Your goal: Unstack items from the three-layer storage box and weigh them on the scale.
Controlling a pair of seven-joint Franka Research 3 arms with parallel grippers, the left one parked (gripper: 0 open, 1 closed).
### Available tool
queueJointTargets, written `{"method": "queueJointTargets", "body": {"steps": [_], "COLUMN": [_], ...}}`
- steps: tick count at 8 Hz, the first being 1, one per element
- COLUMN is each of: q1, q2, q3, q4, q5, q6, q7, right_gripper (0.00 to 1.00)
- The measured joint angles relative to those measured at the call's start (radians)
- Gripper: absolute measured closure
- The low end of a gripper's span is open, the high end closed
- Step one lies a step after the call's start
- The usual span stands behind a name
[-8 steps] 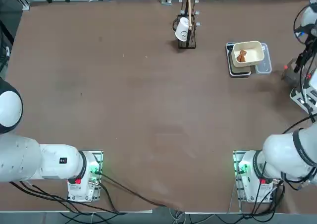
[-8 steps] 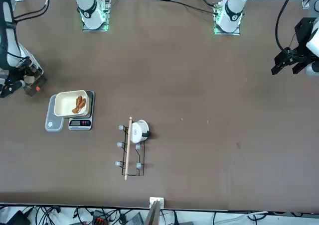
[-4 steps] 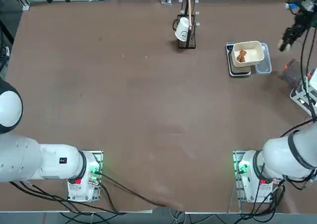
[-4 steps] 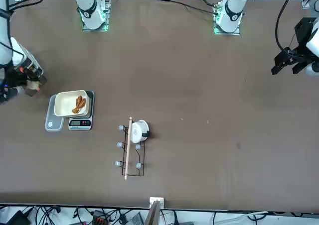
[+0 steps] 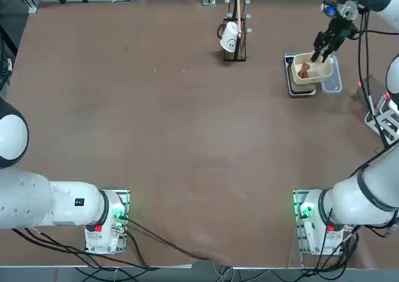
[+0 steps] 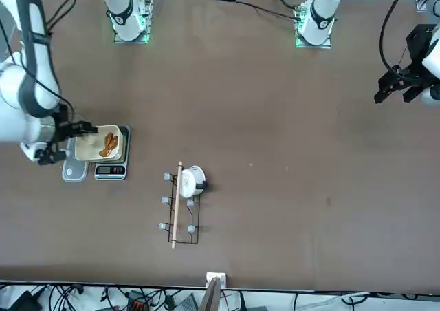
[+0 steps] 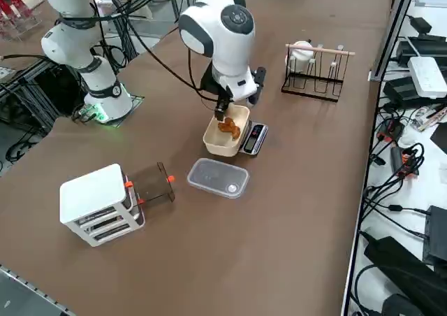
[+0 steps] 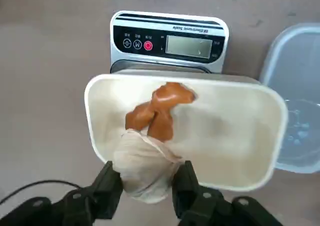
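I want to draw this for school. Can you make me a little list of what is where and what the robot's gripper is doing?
gripper: right gripper over the near rim of the tub, shut on the pale lump
pale lump: roundish, between the gripper's fingers
brown piece: lying inside the tub
tub: cream, sitting on the scale
scale: display end sticks out past the tub
clear tray: on the table beside the scale
storage box: white, apart from the scale
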Motion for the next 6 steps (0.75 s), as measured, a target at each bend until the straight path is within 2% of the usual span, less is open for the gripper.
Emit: {"method": "queueJointTargets", "body": {"steps": [2,3,4,5,6], "q1": [-0.006,-0.009,-0.010,-0.011,-0.015], "q2": [0.000,-0.011,-0.028,-0.048,-0.064], "q3": [-0.017,-0.030,-0.046,-0.069,-0.102], "q4": [0.006,0.012,0.018,0.020,0.020], "q5": [0.000,-0.016,-0.054,-0.131,-0.238], "q6": [-0.008,-0.024,-0.048,-0.076,-0.100], "q7": [0.001,0.000,-0.002,-0.022,-0.099], "right_gripper": [0.02,0.00,0.02,0.14,0.39]}}
